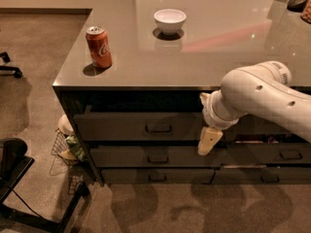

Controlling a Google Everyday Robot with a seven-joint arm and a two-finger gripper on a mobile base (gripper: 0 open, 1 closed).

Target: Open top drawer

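Note:
The top drawer [146,126] is the wide dark-grey front just under the counter's front edge, with a small rectangular metal pull [158,128] at its centre. A dark gap shows above the front. My gripper [209,136] hangs from the white arm [262,93] that comes in from the right. It sits in front of the drawer's right end, to the right of the pull and a little below it, and holds nothing that I can see.
Two slimmer drawers [158,158] lie below, and a narrower stack [286,154] to the right. On the counter [218,57] stand a red can [99,46] and a white bowl [169,21]. A wire basket [68,147] and a chair base [19,178] are on the floor at left.

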